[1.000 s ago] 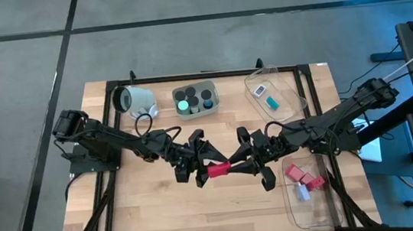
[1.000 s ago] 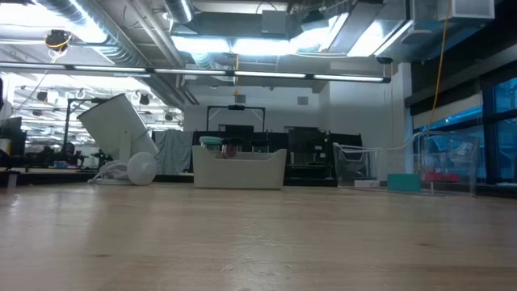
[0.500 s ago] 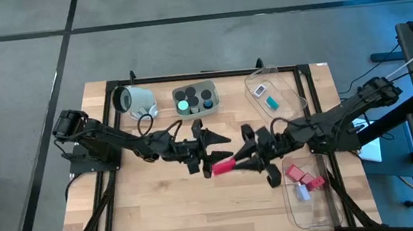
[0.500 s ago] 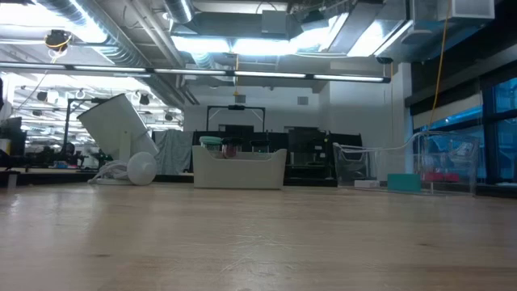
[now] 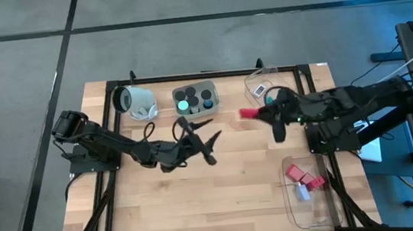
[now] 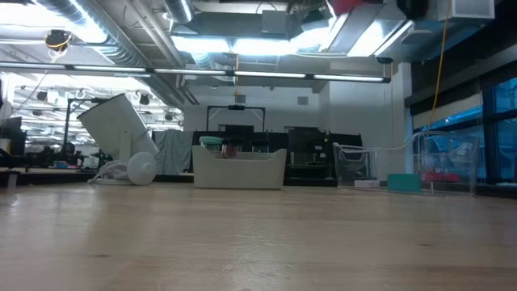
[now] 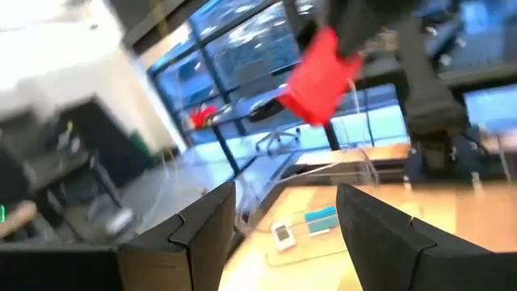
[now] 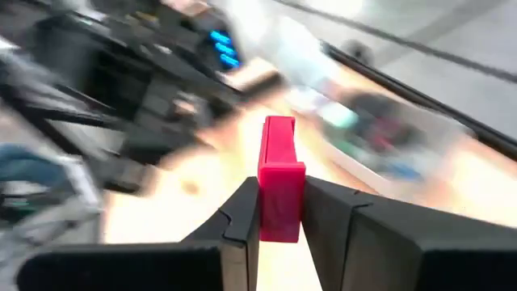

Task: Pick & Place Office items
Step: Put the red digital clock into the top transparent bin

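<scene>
From above, the right gripper (image 5: pixel 259 114) is clamped on a flat red plastic block (image 5: pixel 249 114), held up over the wooden table (image 5: pixel 223 198) just beside the clear plastic tray (image 5: pixel 295 100) at the back. The block's long axis runs along the fingers, sticking out toward the grey tray of black caps (image 5: pixel 194 99). The left gripper (image 5: pixel 207 135) sits mid-table, jaws apart, holding nothing.

Low view just catches the red bit at the very top edge.

Left wrist cam sees the block tilted, hanging in the other gripper.

Right wrist cam: it points straight away between the two fingers (image 8: pixel 242 218).
</scene>
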Robot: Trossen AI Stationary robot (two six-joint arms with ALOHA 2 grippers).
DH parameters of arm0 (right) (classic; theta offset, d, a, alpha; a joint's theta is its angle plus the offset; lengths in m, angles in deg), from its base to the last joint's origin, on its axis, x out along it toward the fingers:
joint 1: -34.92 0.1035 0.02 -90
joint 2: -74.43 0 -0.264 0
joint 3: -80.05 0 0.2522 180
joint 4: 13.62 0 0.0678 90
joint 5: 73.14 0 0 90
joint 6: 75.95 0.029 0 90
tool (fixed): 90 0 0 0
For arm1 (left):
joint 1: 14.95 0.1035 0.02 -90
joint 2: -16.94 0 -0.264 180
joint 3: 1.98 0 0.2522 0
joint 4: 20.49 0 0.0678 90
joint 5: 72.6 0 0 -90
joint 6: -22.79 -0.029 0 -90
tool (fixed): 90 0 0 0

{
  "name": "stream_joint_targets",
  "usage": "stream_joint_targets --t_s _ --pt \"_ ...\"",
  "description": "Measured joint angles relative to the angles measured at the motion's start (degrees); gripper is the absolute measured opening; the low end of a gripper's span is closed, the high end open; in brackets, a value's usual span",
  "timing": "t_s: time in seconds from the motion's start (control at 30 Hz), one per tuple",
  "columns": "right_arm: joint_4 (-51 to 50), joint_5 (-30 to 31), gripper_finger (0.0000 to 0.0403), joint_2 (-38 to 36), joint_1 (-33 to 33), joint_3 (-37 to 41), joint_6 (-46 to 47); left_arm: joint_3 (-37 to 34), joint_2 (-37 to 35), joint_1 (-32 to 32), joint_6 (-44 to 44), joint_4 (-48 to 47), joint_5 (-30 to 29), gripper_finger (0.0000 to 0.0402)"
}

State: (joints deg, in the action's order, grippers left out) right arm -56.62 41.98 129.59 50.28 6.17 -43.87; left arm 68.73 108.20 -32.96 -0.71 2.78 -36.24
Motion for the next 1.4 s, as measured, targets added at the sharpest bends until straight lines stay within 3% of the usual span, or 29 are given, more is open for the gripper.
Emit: stream_joint_targets --t_s 0.17,0.37,0.53,0.77,0.93,1.4 --pt "-17.19 2.90 0.0068 -1.81 -8.63 0.00 5.05 0.00 0.00 -1.06 11.67 -1.14 -2.82 0.0212" --pt "-28.53 2.21 0.0069 0.65 -21.91 0.00 3.58 0.00 0.00 -1.46 24.35 -4.59 -2.21 0.0212" --pt "-32.49 2.25 0.0069 4.85 -32.86 0.00 -0.26 0.00 0.00 -1.50 31.26 -7.94 2.91 0.0212" --pt "-32.31 -2.90 0.0070 13.36 -43.80 0.00 -4.52 0.00 0.00 -1.52 37.40 -8.77 13.98 0.0212" --pt "-32.12 -7.65 0.0070 19.88 -48.11 0.00 -5.55 0.00 0.00 -1.97 40.00 -9.12 19.05 0.0212" --pt "-27.62 -16.18 0.0070 29.89 -49.02 0.00 -5.58 0.00 0.00 -4.58 38.89 -11.58 18.68 0.0212"
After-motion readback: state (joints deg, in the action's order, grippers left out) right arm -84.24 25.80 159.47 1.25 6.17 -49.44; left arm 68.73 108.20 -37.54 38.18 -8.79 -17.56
